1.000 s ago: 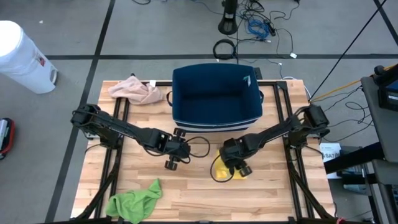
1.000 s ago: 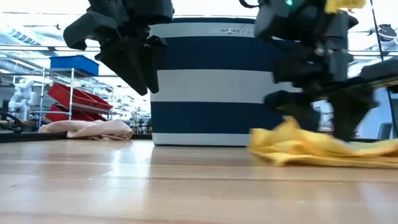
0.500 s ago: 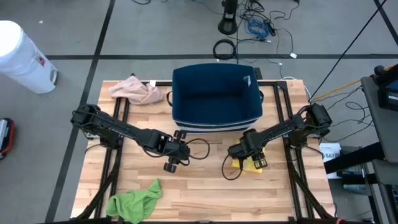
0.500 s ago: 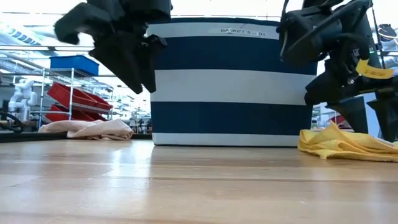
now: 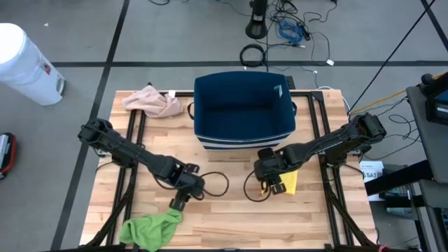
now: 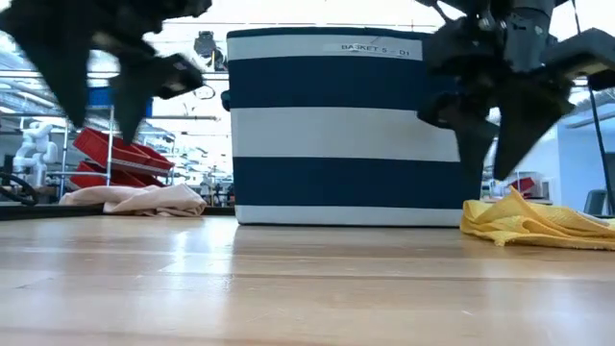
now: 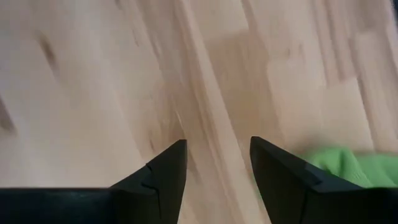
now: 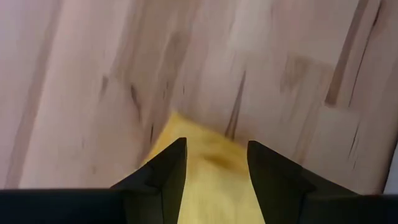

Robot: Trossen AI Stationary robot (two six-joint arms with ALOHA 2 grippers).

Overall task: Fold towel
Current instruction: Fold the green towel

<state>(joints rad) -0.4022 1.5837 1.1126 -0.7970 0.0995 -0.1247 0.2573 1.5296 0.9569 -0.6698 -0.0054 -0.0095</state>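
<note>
The left gripper (image 5: 176, 204) has swung down to the crumpled green towel (image 5: 150, 227), fingers parted and empty; the right gripper (image 5: 269, 183), also parted, hovers over the rumpled yellow towel (image 5: 285, 183) beside the striped fabric basket (image 5: 241, 108).

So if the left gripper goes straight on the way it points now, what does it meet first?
Probably the table. The left gripper, its fingers open and empty, points at bare wood beside the green towel. Its height above the wood is unclear.
</note>
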